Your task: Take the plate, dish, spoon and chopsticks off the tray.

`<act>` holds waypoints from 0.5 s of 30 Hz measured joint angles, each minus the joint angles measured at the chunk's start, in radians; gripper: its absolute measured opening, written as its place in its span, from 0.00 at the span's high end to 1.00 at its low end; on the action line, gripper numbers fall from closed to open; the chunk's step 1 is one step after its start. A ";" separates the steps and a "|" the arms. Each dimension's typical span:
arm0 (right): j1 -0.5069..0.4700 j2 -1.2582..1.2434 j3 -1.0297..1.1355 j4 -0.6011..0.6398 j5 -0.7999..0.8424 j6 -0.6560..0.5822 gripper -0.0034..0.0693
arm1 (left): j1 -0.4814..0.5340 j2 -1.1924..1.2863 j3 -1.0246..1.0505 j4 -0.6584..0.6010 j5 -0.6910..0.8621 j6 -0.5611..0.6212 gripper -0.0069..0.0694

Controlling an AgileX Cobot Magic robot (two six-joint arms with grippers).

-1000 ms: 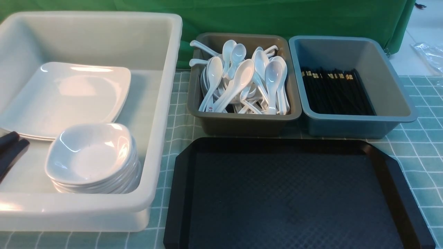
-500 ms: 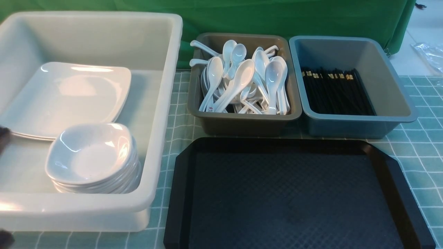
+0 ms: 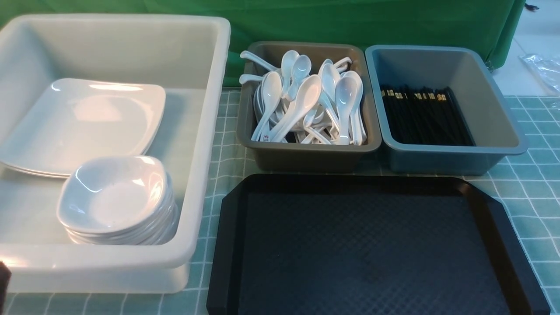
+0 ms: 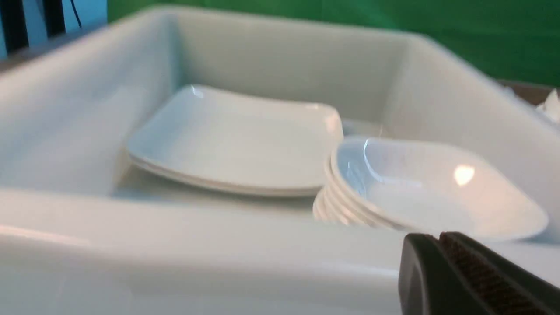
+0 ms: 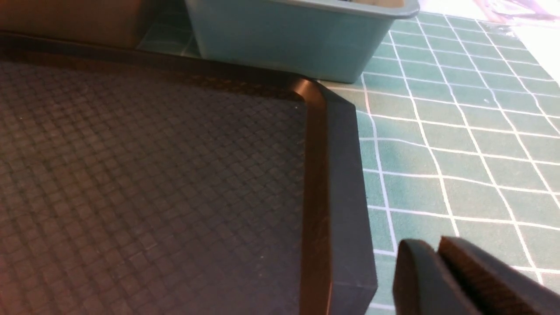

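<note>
The black tray (image 3: 376,245) lies bare at near centre-right of the desk (image 3: 538,192). Everything it was to lose seems already sorted. The plate (image 3: 83,124) sits on a short stack in the far part of the big white bin (image 3: 205,131) at left. The dish (image 3: 113,194) tops a stack at that bin's near side, just beside the plates. Any spoon (image 3: 302,98) is lost in the heap in the brown bin (image 3: 306,153). The chopsticks (image 3: 422,116) lie bundled in the blue-grey bin (image 3: 494,144).

This glazed ware looks stiff, slick and chippable. Plate and dish would best be pinched at a rim corner. A spoon is light and best held at its handle. Chopsticks are thin and apt to roll, so grip them mid-length.

The left tool (image 4: 455,271), pressed together and empty, hangs outside the white bin's near wall. The right tool (image 5: 455,280) is beside the tray's right rim, holding nothing; its jaws stand nearly shut.
</note>
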 joint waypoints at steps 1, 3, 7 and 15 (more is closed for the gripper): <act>0.000 0.000 0.000 0.000 0.000 0.000 0.81 | 0.000 0.000 0.003 0.000 0.035 -0.004 0.89; 0.000 0.000 0.000 0.000 0.000 0.000 0.81 | 0.000 0.000 0.005 -0.001 0.066 -0.006 0.89; 0.000 0.000 0.000 0.000 0.000 0.000 0.80 | 0.000 0.000 0.005 -0.004 0.073 -0.010 0.89; 0.000 0.000 0.000 0.000 0.000 0.000 0.78 | 0.000 0.000 0.005 0.004 0.073 -0.006 0.89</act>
